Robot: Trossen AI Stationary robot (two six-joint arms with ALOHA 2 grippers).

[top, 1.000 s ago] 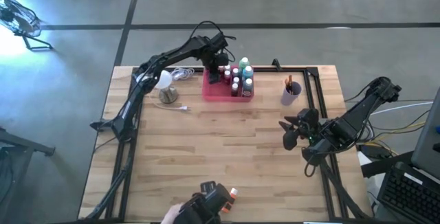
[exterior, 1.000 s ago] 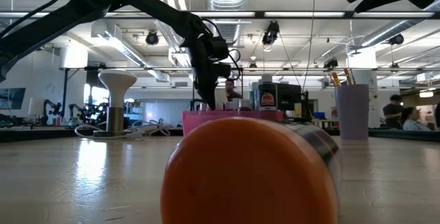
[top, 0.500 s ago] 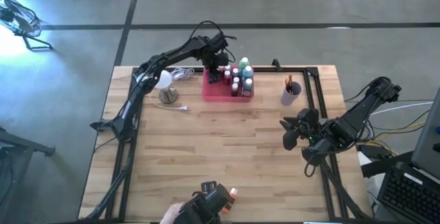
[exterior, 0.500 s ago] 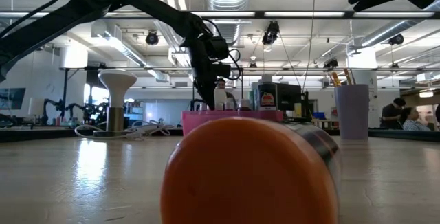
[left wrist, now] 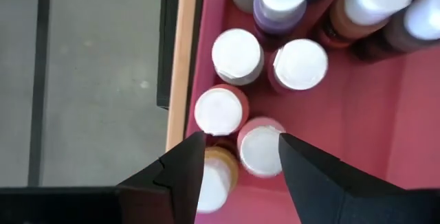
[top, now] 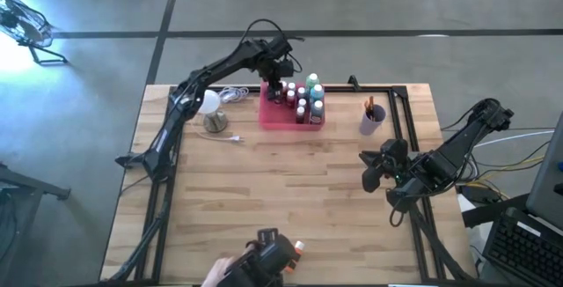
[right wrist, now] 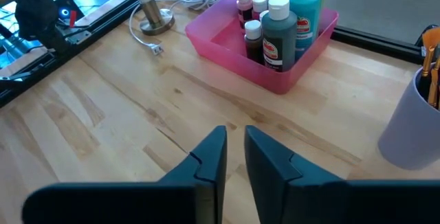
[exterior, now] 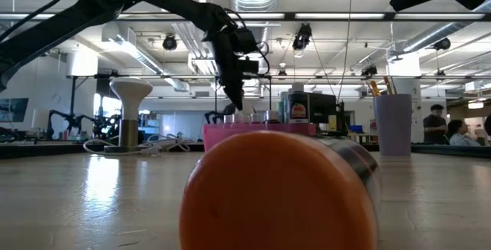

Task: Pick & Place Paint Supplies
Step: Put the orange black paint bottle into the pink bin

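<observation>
The pink tray [top: 269, 120] stands at the table's far side with several white-capped paint bottles [top: 303, 98] upright in it, among them three larger green and blue ones [right wrist: 278, 28]. My left gripper [left wrist: 237, 159] hovers open above the tray's far left corner, over a small pink bottle [left wrist: 260, 148] that it does not touch. At the table's right, raised above the wood, my right gripper [right wrist: 235, 145] has only a narrow slit between its fingers and nothing in it. An orange bottle [exterior: 280, 192] lies on its side at the near edge.
A lavender cup [top: 371, 120] with paintbrushes [right wrist: 432, 52] stands right of the tray. A white lamp [top: 211, 111] and its cord lie left of it. At the near edge a person's hand [top: 215, 274] is beside a dark object [top: 268, 256]. Bare wood fills the middle.
My left gripper has gone up from among the bottles in the tray's far left corner and now stands clear above their caps. The bottles stay upright in the tray.
</observation>
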